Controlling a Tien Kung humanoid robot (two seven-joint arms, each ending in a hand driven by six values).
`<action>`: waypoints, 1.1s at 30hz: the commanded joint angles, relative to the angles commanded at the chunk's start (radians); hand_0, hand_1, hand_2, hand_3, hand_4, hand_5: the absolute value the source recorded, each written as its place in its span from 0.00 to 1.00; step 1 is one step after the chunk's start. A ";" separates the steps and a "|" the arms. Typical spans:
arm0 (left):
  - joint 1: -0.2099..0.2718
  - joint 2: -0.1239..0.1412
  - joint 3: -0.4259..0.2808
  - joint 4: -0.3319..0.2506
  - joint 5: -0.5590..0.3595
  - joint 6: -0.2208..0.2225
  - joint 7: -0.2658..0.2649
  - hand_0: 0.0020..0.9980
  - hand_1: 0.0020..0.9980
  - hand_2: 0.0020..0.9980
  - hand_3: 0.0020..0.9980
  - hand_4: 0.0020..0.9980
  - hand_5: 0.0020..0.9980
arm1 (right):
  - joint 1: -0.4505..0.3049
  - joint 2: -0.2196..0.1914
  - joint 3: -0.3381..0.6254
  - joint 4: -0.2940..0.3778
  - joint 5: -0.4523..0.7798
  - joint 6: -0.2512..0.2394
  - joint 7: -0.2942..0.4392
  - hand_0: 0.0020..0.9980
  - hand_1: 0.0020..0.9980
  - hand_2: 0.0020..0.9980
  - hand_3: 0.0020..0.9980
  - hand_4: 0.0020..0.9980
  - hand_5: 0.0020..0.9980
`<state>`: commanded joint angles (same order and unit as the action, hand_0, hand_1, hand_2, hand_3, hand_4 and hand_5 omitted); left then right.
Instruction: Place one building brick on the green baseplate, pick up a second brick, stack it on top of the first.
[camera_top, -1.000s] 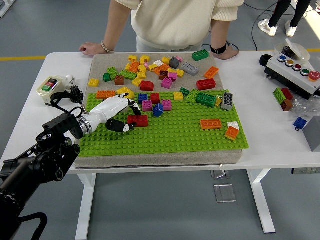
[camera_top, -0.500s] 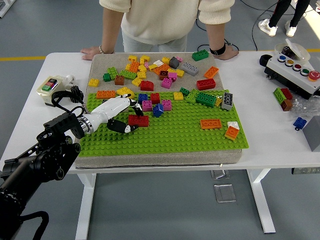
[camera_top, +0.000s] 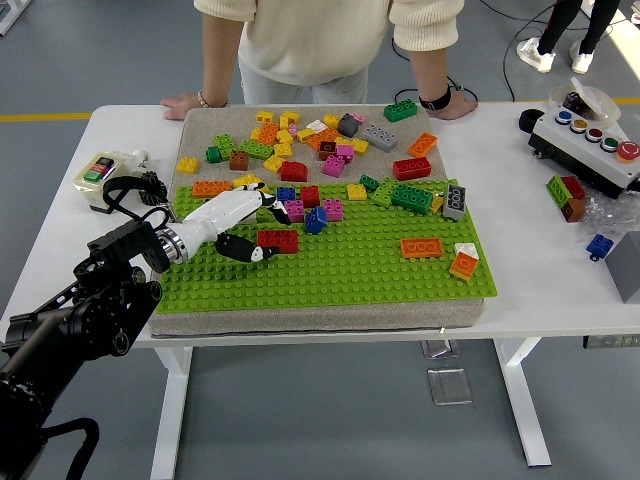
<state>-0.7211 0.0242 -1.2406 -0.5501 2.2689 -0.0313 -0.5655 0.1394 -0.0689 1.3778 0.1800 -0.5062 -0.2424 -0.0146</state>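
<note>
The green baseplate (camera_top: 340, 270) lies on a beige mat in the middle of the table. A red brick (camera_top: 279, 240) rests flat on its left part. My left hand (camera_top: 260, 232), white-backed with black fingers, reaches in from the left at plate level. Its thumb (camera_top: 243, 251) sits just below the brick's left end and its fingers (camera_top: 270, 211) stand above it, spread, not closed on the brick. Blue, pink and red bricks (camera_top: 305, 207) lie just beyond the hand. An orange brick (camera_top: 421, 247) lies on the plate's right side. My right arm is out of view.
Several loose bricks (camera_top: 320, 135) cover the mat's far half. A person stands at the far side with both hands (camera_top: 183, 101) resting on the table edge. A small control box (camera_top: 103, 172) sits at left, a button box (camera_top: 590, 140) at right.
My left hand has crept slightly up and to the right at the red brick's left end. The brick stays on the plate. The person has shifted a little.
</note>
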 joint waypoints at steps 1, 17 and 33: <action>-0.002 0.000 0.001 0.004 0.000 0.001 -0.001 1.00 0.84 0.66 0.63 0.80 0.10 | 0.001 0.000 0.000 0.000 0.000 0.000 0.000 0.74 0.67 0.72 0.60 0.92 0.49; -0.052 -0.015 0.028 0.101 0.000 0.018 0.000 1.00 0.85 0.68 0.65 0.82 0.14 | 0.001 0.003 -0.006 0.000 0.000 0.001 -0.003 0.74 0.67 0.72 0.60 0.92 0.49; -0.065 -0.024 0.051 0.153 0.000 0.061 -0.005 1.00 0.82 0.61 0.57 0.66 0.03 | 0.004 0.003 -0.006 0.000 0.004 0.002 -0.003 0.74 0.67 0.72 0.60 0.92 0.49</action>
<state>-0.7865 0.0000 -1.1895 -0.3968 2.2689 0.0293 -0.5708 0.1431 -0.0657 1.3719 0.1800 -0.5022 -0.2407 -0.0176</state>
